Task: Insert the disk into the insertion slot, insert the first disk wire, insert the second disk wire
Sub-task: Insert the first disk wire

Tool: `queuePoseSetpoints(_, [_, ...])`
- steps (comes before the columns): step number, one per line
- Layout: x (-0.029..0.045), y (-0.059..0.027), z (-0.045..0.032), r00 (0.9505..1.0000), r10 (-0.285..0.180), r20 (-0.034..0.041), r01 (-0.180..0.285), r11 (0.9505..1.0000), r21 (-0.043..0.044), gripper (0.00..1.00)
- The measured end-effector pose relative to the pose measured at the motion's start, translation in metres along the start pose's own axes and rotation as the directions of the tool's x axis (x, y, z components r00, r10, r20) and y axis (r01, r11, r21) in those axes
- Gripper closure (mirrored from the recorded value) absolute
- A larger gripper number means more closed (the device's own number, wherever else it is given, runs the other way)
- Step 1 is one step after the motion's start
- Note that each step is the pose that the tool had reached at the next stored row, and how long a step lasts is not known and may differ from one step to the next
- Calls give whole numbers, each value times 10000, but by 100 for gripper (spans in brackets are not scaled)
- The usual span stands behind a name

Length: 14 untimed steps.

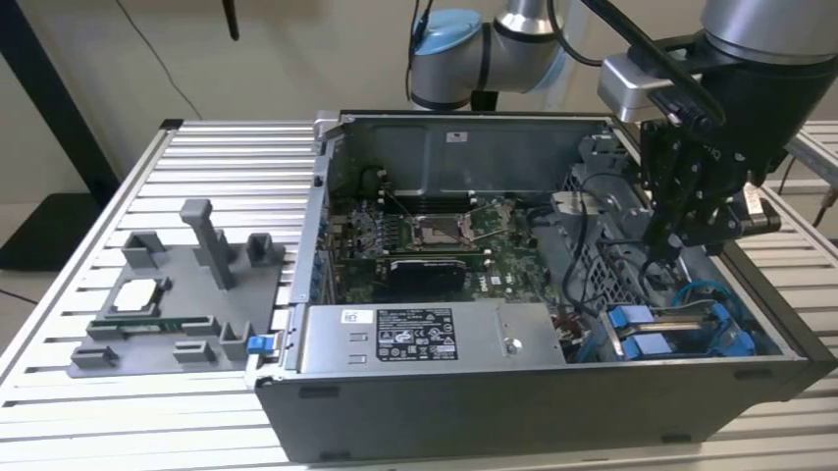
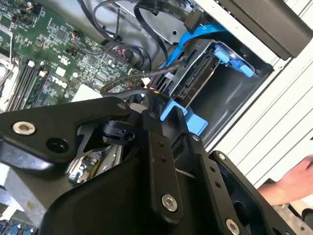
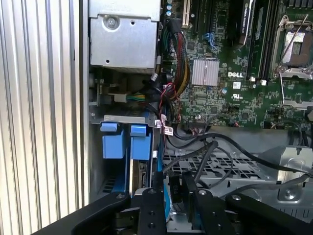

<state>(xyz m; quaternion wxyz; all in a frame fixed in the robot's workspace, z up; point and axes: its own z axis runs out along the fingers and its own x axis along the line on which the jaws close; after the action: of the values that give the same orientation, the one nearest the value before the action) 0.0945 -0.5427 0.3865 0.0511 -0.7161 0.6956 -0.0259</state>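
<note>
Second wrist view has the disk [image 2: 198, 73] sitting in the insertion slot [image 2: 230, 93], the narrow bay of the grey sheet-metal drive cage, with its connector edge bare and facing the gripper. Its blue carrier [image 2: 188, 120] frames it, and the carrier's two blue tabs [image 3: 111, 142] stand side by side in the first wrist view. In the exterior view the carrier [image 1: 649, 343] lies in the corner of the computer case [image 1: 524, 412] nearest the camera, on the exterior view's right.

The gripper [image 3: 175, 196] hangs just above the cage. Its two black fingers [image 3: 150, 205] are clamped on a black wire connector [image 3: 175, 188] that sits between them. A dark braided wire [image 2: 127, 81] runs from the fingertip area back toward the motherboard [image 2: 54, 58]. The connector is close to the disk's edge, but whether the two touch cannot be told. In the exterior view the gripper [image 1: 670, 245] points straight down into the case.

A flat blue cable [image 2: 195, 36] loops over the cage beside the disk. Farther off, in the exterior view, the processor socket [image 1: 439, 231] lies mid-board and the power-supply box [image 1: 419, 339] lies along the near wall. The case rests on a slatted metal table [image 1: 196, 147], with a grey fixture tray [image 1: 171, 294] to the exterior view's left. A person's hand [image 2: 288, 183] rests outside the case.
</note>
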Motion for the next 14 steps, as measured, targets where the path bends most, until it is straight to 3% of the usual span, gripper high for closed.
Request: queuePoseSetpoints(14, [32, 2, 16, 10000, 70, -7, -70, 10000, -4, 100])
